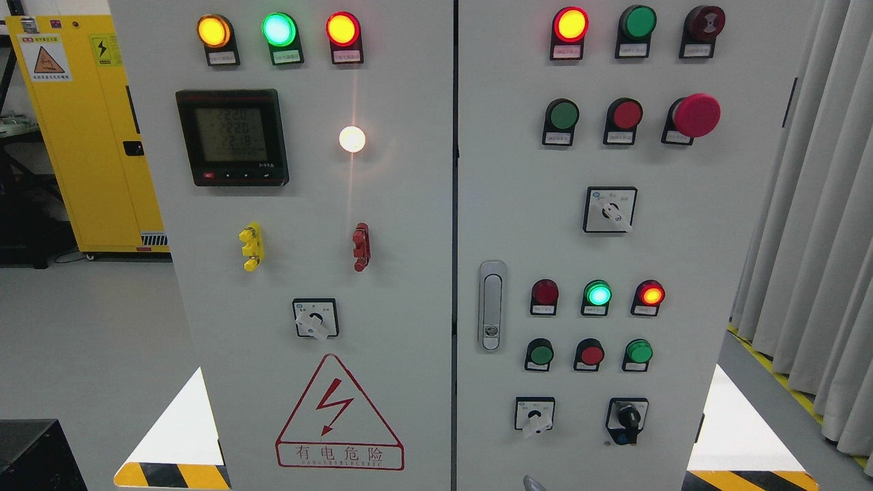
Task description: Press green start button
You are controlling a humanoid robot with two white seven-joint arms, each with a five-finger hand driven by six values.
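- Green push buttons on the right door — three: upper green button, lower-left green button, lower-right green button. Labels are too small to read, so I can't tell which one is start.
- Upper green button sits in a row with a red button and a red mushroom button.
- Right hand: only a small grey tip shows at the bottom edge, right of the middle. Cannot tell if it is open or closed.
- That tip is directly below the lower-left green button, apart from it, with a white-handled selector between. The upper green button is well apart, high up the door.
- Lit green lamps — two: one on the left door, one on the right.
- Lit red lamps — three. One amber lamp, one white lamp.
- Selectors — four in all, three white-handled, one black.
- One digital meter, one door handle, one warning triangle.
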